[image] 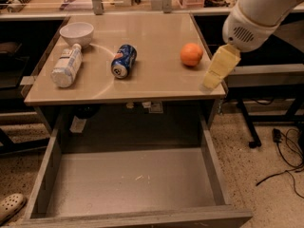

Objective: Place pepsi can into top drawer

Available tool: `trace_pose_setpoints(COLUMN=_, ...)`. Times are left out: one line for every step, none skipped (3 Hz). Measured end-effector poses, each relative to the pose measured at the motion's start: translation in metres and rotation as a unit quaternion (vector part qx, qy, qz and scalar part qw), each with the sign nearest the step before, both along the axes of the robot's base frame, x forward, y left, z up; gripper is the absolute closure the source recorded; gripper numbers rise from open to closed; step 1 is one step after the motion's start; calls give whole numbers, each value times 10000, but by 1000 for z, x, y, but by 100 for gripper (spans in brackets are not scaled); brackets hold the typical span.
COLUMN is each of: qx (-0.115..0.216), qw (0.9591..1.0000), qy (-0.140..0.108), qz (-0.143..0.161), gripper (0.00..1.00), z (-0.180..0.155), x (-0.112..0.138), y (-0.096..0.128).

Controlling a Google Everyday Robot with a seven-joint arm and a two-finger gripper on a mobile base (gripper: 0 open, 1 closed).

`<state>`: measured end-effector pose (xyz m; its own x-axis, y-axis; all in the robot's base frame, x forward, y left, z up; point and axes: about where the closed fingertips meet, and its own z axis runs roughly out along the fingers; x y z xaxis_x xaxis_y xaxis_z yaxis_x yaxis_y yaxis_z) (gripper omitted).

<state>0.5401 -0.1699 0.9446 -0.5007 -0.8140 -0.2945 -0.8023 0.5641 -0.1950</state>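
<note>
Camera view: pepsi can [124, 61] on its side, upper centre-left, on the tabletop [161, 37]; top drawer [212, 167] open, lower frame. Gripper [212, 81] at the right table edge (jaw state cannot be told). Advice: grasp across the can's body so it cannot roll. Bottle [66, 65] label unreadable.

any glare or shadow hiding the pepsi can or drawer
Camera view: warm light, no harsh glare; pepsi can lies clearly lit on the tabletop; top drawer is lit, only the recess behind it is dark; gripper hangs at the tabletop's right edge.
</note>
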Motion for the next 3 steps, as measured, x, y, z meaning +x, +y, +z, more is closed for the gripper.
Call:
trace_pose_setpoints(qx=152, qw=9995, qy=-108, qz=-236, gripper=0, z=-11, x=32, y=46)
trace_pose_setpoints(qx=155, qw=9995, qy=-108, qz=-242, gripper=0, z=-11, x=32, y=47)
trace_pose_setpoints(qx=319, qw=9989, qy=-248, qz=-245, gripper=0, z=-17, x=37, y=63)
